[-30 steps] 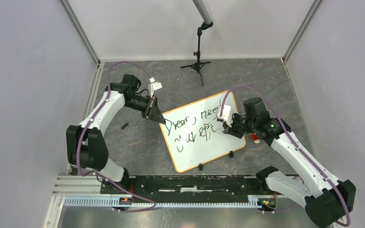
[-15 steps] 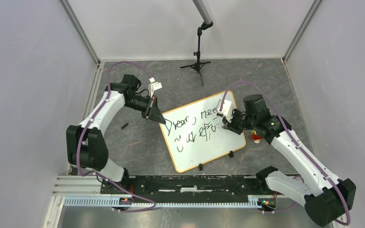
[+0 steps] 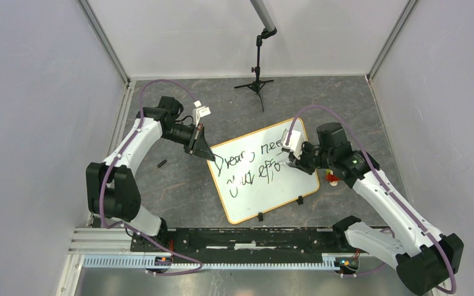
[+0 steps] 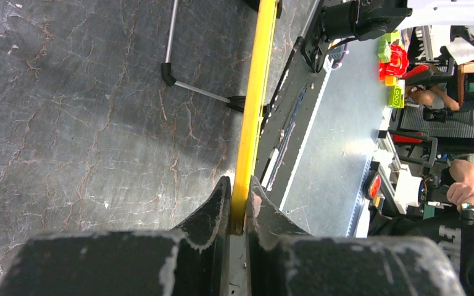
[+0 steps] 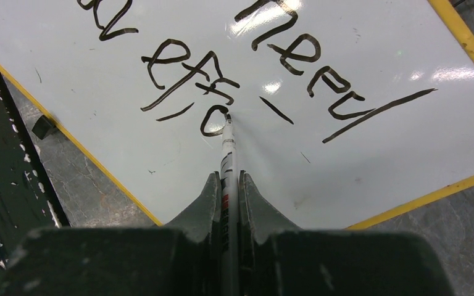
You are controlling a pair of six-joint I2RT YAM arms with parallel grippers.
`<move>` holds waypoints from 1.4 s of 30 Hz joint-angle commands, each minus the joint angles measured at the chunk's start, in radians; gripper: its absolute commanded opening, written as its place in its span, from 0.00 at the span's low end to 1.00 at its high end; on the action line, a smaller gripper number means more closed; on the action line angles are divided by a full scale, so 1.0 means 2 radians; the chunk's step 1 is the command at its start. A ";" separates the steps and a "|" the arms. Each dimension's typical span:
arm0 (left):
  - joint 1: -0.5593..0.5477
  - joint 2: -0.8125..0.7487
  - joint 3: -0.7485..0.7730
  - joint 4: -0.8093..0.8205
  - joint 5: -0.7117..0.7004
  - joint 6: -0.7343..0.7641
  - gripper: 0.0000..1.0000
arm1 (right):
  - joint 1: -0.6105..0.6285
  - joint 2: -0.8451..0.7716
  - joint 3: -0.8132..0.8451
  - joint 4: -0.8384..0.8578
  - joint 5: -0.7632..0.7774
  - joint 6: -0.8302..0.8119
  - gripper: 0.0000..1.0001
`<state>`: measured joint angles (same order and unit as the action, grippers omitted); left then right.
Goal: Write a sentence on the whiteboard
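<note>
Grips the marker in the closed right gripper, points it straight out from the jaws onto the whiteboard at the last "o" of the sentence, leaves bare surface toward the whiteboard's right edge for the letters probably still missing, and pinches the whiteboard's left corner in the closed left gripper.

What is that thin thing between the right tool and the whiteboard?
A white marker, gripped by the right tool, its tip on the whiteboard at the last letter of the sentence. The right wrist view shows it clearly.
</note>
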<state>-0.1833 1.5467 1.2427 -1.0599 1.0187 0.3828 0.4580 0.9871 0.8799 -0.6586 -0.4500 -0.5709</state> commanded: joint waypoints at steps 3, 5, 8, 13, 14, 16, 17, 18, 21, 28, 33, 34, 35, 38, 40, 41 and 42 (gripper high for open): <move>-0.008 0.014 0.006 0.020 -0.053 0.004 0.02 | 0.002 -0.018 0.011 0.017 0.032 -0.011 0.00; -0.008 0.015 0.006 0.020 -0.052 0.004 0.02 | 0.001 -0.015 0.008 0.017 0.035 -0.013 0.00; -0.008 0.017 0.006 0.020 -0.052 0.005 0.02 | 0.001 -0.009 0.003 0.016 0.027 -0.014 0.00; -0.008 0.017 0.008 0.020 -0.053 0.003 0.02 | 0.001 -0.005 0.003 0.016 0.025 -0.014 0.00; -0.008 0.017 0.009 0.020 -0.053 0.004 0.02 | 0.001 -0.003 0.002 0.016 0.026 -0.013 0.00; -0.008 0.017 0.008 0.020 -0.053 0.003 0.02 | 0.001 0.000 -0.001 0.016 0.033 -0.014 0.00; -0.008 0.017 0.008 0.020 -0.054 0.003 0.02 | 0.001 0.000 -0.003 0.018 0.041 -0.014 0.00; -0.008 0.017 0.007 0.020 -0.055 0.003 0.02 | 0.001 -0.001 -0.006 0.020 0.047 -0.012 0.00; -0.008 0.017 0.007 0.020 -0.056 0.003 0.02 | 0.001 -0.002 -0.006 0.017 0.066 -0.011 0.00; -0.008 0.019 0.008 0.020 -0.055 0.002 0.02 | 0.001 -0.009 -0.014 -0.005 0.071 -0.017 0.00; -0.008 0.019 0.008 0.020 -0.055 0.002 0.03 | 0.001 -0.013 -0.022 -0.025 0.065 -0.026 0.00; -0.008 0.019 0.008 0.020 -0.055 0.002 0.02 | 0.001 -0.013 -0.023 -0.029 0.061 -0.029 0.00; -0.008 0.019 0.008 0.019 -0.055 0.003 0.02 | 0.001 -0.012 -0.023 -0.034 0.056 -0.030 0.00; -0.008 0.021 0.009 0.020 -0.055 0.003 0.02 | 0.002 -0.009 -0.023 -0.046 0.043 -0.039 0.00; -0.008 0.021 0.010 0.020 -0.054 0.003 0.02 | 0.002 -0.005 -0.022 -0.049 0.039 -0.042 0.00; -0.008 0.021 0.010 0.020 -0.055 0.003 0.02 | 0.003 -0.006 -0.021 -0.048 0.037 -0.043 0.00; -0.008 0.021 0.010 0.020 -0.055 0.002 0.02 | 0.002 -0.005 -0.019 -0.046 0.035 -0.040 0.00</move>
<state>-0.1829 1.5589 1.2488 -1.0637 1.0187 0.3824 0.4610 0.9630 0.8524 -0.7319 -0.3782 -0.6296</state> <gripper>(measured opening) 0.144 0.121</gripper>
